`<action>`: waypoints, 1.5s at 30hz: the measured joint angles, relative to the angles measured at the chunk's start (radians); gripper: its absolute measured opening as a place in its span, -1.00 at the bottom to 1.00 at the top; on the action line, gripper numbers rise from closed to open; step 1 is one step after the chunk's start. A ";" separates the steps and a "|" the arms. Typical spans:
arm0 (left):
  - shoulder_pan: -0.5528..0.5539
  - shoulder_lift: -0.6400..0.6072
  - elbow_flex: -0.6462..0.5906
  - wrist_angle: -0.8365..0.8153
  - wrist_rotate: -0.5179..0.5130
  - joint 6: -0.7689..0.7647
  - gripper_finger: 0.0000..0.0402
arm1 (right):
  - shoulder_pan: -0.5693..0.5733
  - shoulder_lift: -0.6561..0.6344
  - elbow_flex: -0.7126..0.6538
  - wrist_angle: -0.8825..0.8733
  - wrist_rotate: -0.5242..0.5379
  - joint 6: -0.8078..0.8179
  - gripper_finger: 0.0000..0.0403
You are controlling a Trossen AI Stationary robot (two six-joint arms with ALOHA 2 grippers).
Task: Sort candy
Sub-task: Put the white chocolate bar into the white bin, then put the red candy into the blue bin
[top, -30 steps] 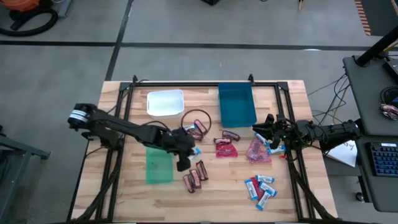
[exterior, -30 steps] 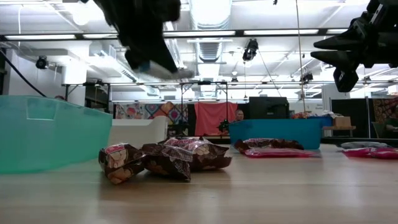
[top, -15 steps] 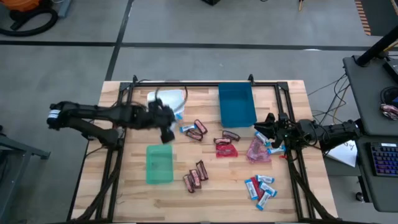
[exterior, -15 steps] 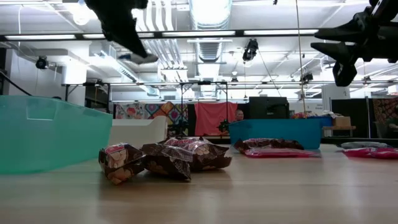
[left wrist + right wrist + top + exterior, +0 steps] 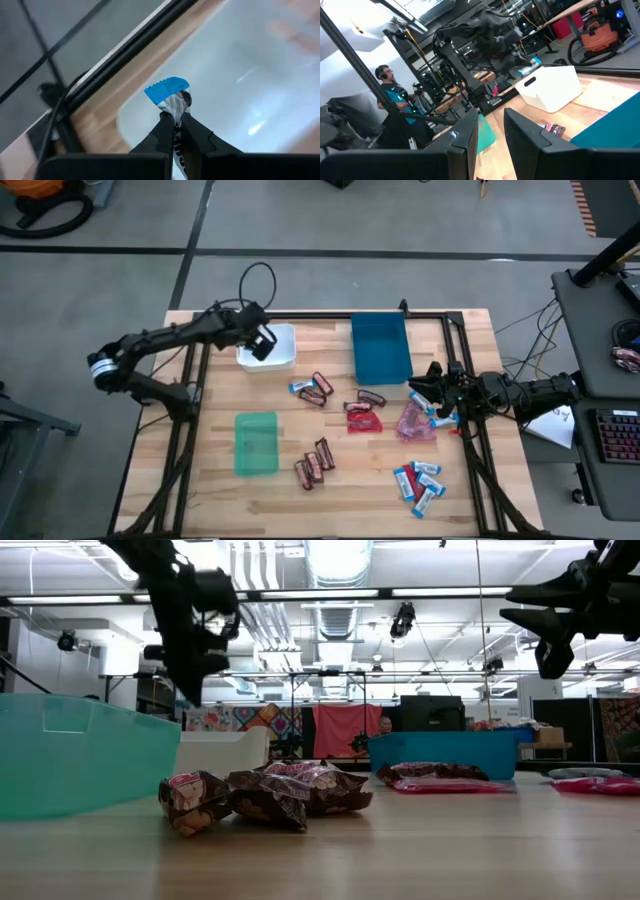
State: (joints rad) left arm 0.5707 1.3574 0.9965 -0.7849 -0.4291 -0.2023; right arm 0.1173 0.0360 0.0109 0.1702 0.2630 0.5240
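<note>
A: Largest item on the wooden slatted desk [image 5: 200, 490]?

B: Blue rectangular plastic bin [image 5: 282, 352]. Left claw [image 5: 262, 345] above the white one, pinched on a blue-and-white wrapped mini bar [image 5: 168, 92].

A: Right claw [image 5: 428, 393]?

B: Well right of the white bin, narrowly parted, empty. Remaining candy [image 5: 362, 415] lies between.

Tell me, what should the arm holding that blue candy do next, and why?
Probably open its fingers and let go. The left gripper is shut on a blue-and-white bar and hangs over the white bin, whose pale inside fills the wrist view beneath the candy. Dropped here, it should land inside. The right gripper waits at the table's right edge.
</note>
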 joint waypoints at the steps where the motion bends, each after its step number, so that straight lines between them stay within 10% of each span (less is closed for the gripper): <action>1: 0.014 0.016 0.000 0.000 0.000 0.000 -1.00 | 0.000 0.000 0.000 0.000 0.000 0.000 -0.57; 15: 0.035 0.127 -0.001 0.003 0.001 0.053 -0.58 | 0.000 0.000 0.000 0.000 0.000 0.000 -0.57; 26: -0.081 -0.061 -0.003 0.028 0.018 0.087 -0.44 | 0.000 0.008 0.000 0.000 0.036 0.014 -0.57; 31: -0.238 -0.202 -0.032 0.158 0.215 0.188 -0.50 | 0.000 0.013 0.000 -0.008 0.232 0.013 -0.57; 37: -0.377 -0.372 -0.188 0.421 0.601 0.336 -0.55 | 0.000 0.043 0.000 -0.009 0.209 0.094 -0.57; 45: -0.437 -0.509 -0.388 0.695 0.621 0.287 -0.56 | 0.001 0.212 0.011 -0.034 0.150 0.305 -0.57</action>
State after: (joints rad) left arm 0.1337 0.8484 0.6088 -0.0902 0.1921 0.0843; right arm 0.1181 0.2478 0.0223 0.1357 0.4129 0.8287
